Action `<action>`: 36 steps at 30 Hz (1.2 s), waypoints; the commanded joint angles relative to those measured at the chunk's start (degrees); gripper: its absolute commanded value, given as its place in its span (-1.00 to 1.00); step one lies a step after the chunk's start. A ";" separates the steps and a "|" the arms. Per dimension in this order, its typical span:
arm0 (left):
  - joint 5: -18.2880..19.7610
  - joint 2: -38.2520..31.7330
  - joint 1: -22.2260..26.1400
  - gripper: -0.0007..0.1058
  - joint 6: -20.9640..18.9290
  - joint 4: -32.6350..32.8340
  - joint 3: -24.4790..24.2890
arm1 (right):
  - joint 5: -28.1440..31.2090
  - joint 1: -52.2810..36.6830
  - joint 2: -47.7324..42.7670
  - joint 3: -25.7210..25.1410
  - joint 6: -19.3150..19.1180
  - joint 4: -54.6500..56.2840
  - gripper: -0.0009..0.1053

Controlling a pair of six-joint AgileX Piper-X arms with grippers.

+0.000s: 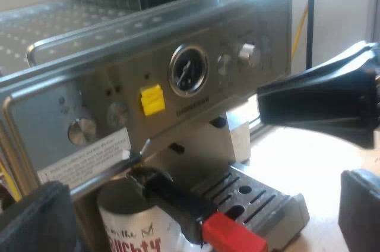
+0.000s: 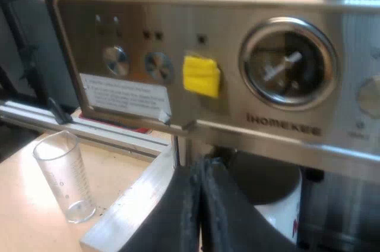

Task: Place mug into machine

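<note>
A white mug [image 1: 133, 234] with red lettering stands under the espresso machine's [image 1: 196, 103] front, beneath the locked metal holder, whose dark handle [image 1: 196, 207] ends in red. My left gripper [image 1: 309, 151] hangs open off to the side of the machine's panel, with nothing between its fingers. In the right wrist view the mug [image 2: 285, 216] sits below the pressure gauge [image 2: 288, 65]. My right gripper [image 2: 199, 204] is in front of the machine, well away from the mug, its two black fingers pressed together with nothing visible between them.
An empty measuring glass [image 2: 62, 175] stands upright on the wooden table near the machine's side. The slotted drip tray [image 1: 261, 198] lies under the holder's handle. A yellow sticker [image 2: 200, 75] marks the panel, and a dark blurred shape [image 1: 35, 222] sits close beside the mug.
</note>
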 commanded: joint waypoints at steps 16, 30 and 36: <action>0.37 -0.37 -0.04 0.73 -0.09 3.68 -2.70 | 7.60 -0.11 16.64 -16.08 -7.09 0.22 -0.98; 0.37 -0.37 -0.04 0.73 -0.09 3.68 -2.70 | 8.84 -4.91 18.70 -16.99 -6.30 0.22 -0.98; 0.37 -0.37 -0.04 0.73 -0.09 3.68 -2.70 | 7.55 -7.84 19.55 -17.13 -5.92 -0.63 -0.98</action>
